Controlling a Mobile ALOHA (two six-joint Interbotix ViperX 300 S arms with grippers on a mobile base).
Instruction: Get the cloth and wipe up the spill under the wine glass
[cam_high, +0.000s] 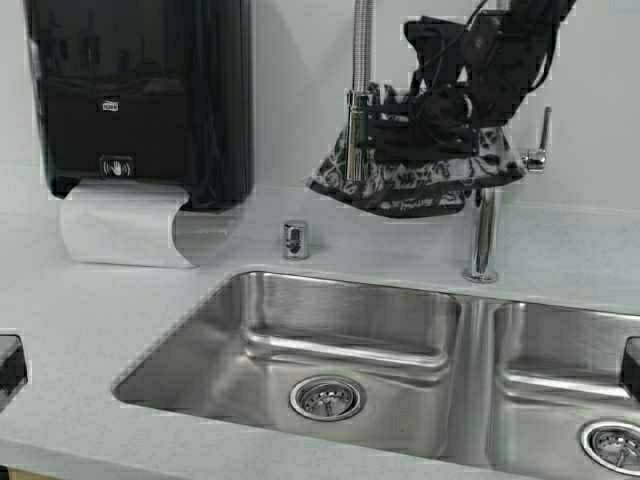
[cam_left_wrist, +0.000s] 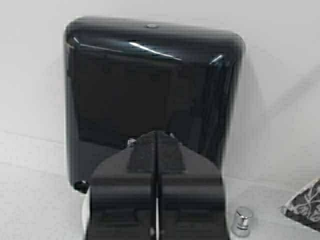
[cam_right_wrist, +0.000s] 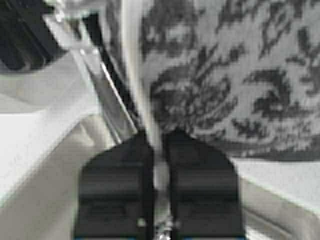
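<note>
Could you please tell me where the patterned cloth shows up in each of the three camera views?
High view: the cloth hangs over the faucet behind the sink, under the right gripper.
Left wrist view: only a corner at the edge.
Right wrist view: fills the area beyond the fingers.
Shared landmark: the cloth's leaf pattern.

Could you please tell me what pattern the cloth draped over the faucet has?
The cloth is light grey with dark grey-black leafy, floral patterning, clearest in the right wrist view.

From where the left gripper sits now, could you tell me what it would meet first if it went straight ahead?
Probably the black towel dispenser on the wall: the left gripper, fingers shut, points at its front, nothing visible between. Depth is unclear.
</note>
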